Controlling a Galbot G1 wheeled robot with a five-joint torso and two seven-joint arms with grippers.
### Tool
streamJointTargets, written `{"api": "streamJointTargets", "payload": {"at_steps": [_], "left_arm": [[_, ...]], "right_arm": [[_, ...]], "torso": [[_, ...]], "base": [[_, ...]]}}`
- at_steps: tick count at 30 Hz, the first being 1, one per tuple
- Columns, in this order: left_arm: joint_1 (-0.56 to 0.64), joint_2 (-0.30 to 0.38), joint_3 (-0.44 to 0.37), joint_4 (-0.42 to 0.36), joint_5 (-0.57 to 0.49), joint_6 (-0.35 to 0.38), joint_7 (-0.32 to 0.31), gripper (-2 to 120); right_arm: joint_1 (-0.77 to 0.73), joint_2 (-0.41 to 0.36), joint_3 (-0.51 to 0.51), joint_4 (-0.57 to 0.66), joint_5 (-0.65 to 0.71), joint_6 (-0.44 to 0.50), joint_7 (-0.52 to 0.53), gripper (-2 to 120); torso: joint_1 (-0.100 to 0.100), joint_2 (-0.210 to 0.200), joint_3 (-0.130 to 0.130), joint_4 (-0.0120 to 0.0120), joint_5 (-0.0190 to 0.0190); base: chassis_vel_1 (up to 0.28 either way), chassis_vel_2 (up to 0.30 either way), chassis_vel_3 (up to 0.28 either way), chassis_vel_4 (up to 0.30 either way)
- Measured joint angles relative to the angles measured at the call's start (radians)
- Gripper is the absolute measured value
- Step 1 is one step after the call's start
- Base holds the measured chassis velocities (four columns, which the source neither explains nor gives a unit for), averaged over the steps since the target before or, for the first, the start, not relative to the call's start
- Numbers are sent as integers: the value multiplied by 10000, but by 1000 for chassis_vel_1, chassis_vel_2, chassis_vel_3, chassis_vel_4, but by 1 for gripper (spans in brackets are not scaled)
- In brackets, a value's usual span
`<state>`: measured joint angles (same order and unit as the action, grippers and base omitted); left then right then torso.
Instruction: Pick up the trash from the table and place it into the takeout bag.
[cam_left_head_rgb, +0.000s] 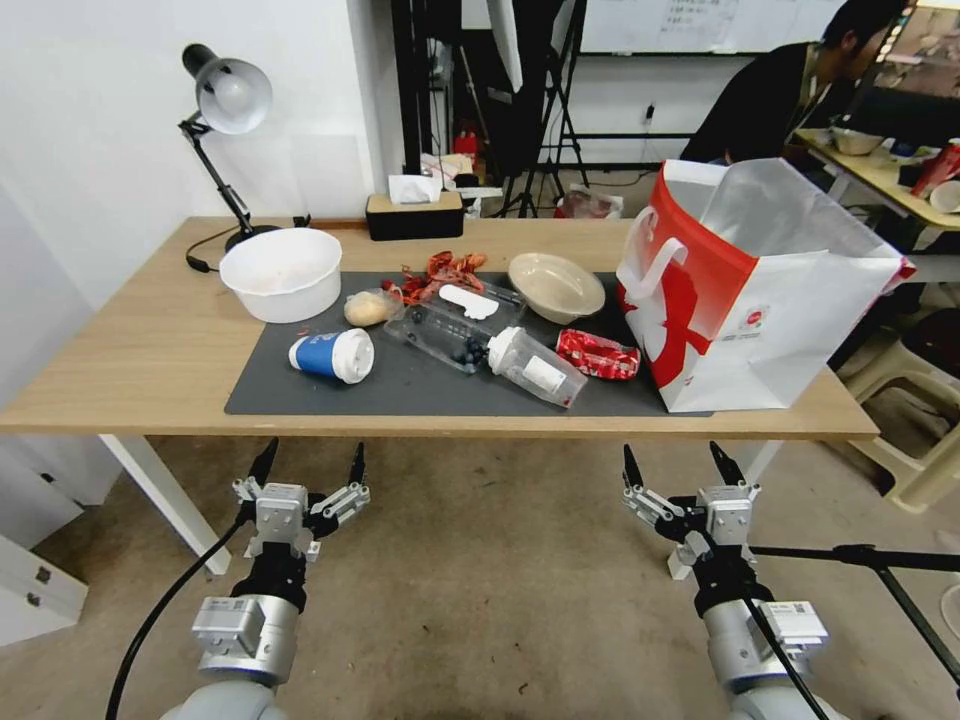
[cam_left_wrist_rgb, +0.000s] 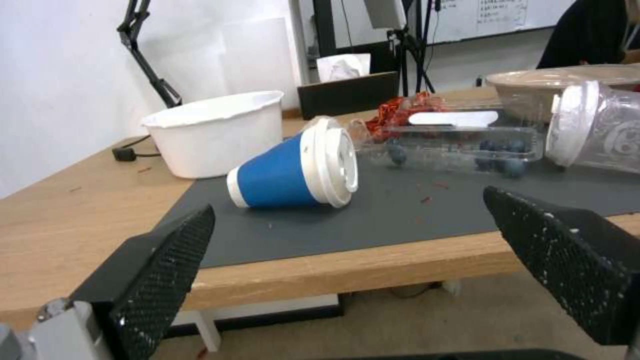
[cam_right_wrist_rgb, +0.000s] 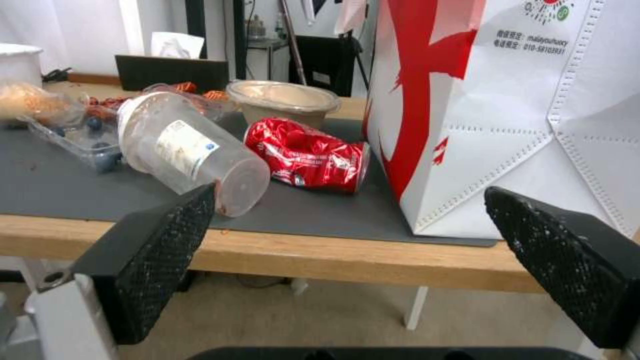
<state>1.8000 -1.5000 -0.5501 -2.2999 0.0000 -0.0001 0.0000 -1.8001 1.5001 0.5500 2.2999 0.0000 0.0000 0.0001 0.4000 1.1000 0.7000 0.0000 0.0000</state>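
Observation:
The trash lies on the dark grey mat (cam_left_head_rgb: 420, 390) of the table (cam_left_head_rgb: 130, 350). A blue white-lidded cup (cam_left_head_rgb: 332, 355) lies on its side, with the wrapped tan bun (cam_left_head_rgb: 367, 307) behind it. The clear bottle with a white cap (cam_left_head_rgb: 535, 365) lies beside a crumpled red can (cam_left_head_rgb: 598, 354). Behind them sits the beige bowl (cam_left_head_rgb: 555, 285). The red-and-white takeout bag (cam_left_head_rgb: 750, 290) stands open at the table's right end. My left gripper (cam_left_head_rgb: 314, 447) hangs open in front of the front edge, facing the cup (cam_left_wrist_rgb: 293, 167). My right gripper (cam_left_head_rgb: 672, 450) is open too, facing the can (cam_right_wrist_rgb: 307, 155) and the bag (cam_right_wrist_rgb: 507, 115).
A large white bowl (cam_left_head_rgb: 281, 272) stands at the mat's back left, next to a desk lamp (cam_left_head_rgb: 225, 110). A clear tray holding blueberries (cam_left_head_rgb: 450, 330) and red scraps (cam_left_head_rgb: 440, 272) sit mid-mat. A black tissue box (cam_left_head_rgb: 414, 212) is at the back edge.

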Motion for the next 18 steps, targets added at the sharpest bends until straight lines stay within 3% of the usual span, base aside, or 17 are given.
{"api": "streamJointTargets", "payload": {"at_steps": [18], "left_arm": [[0,0,0,0,0,0,-1,100]], "right_arm": [[0,0,0,0,0,0,0,100]], "torso": [[0,0,0,0,0]], "base": [[0,0,0,0]]}}
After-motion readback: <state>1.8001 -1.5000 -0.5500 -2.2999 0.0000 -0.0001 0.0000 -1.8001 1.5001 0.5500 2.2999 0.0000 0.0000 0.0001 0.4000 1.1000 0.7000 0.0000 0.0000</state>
